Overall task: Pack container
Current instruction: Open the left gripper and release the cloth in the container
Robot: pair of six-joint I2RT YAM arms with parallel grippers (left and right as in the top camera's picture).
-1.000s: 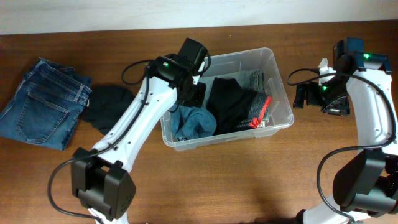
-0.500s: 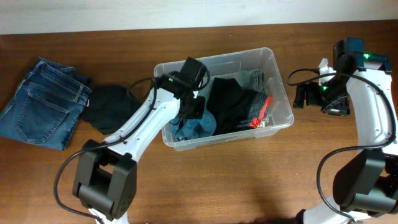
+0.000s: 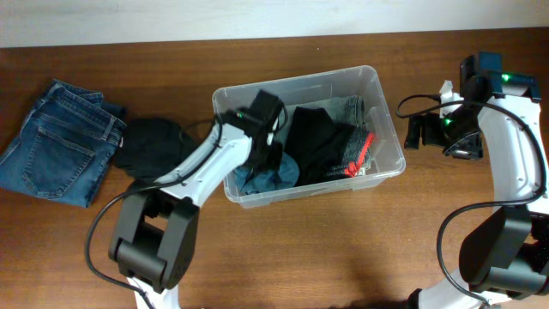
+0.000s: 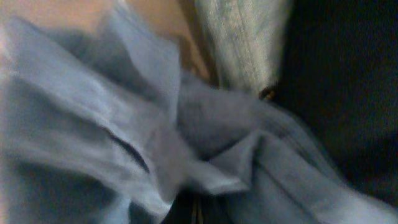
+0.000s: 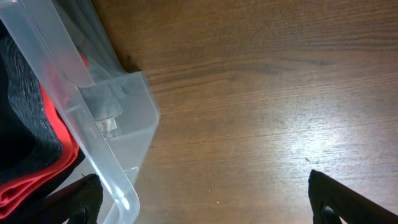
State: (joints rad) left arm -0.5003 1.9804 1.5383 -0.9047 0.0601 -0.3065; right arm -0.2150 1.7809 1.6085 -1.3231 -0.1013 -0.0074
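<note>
The container [image 3: 296, 80], a clear plastic bin, stands mid-table and holds a blue garment [image 3: 273, 174], a black one [image 3: 322, 142], a grey denim piece [image 3: 350, 110] and something red [image 3: 360, 154]. My left gripper [image 3: 268, 154] is down inside its left half, shut, with its tips against the blue garment [image 4: 93, 124]. Whether cloth is pinched between the tips I cannot tell. In the left wrist view the left gripper [image 4: 196, 214] shows only as a dark seam. My right gripper [image 5: 205, 202] is open beside the container's right corner [image 5: 106, 124], whose rim sits just inside one fingertip [image 5: 84, 199].
Folded blue jeans [image 3: 60, 142] lie at the table's left end, and a black garment [image 3: 150, 148] lies between them and the bin. Bare wood [image 5: 261, 93] lies under the right gripper, to the right of the bin.
My left arm has moved almost straight down, lowering its gripper deeper into the bin onto the blue garment. The right arm has stayed put.
</note>
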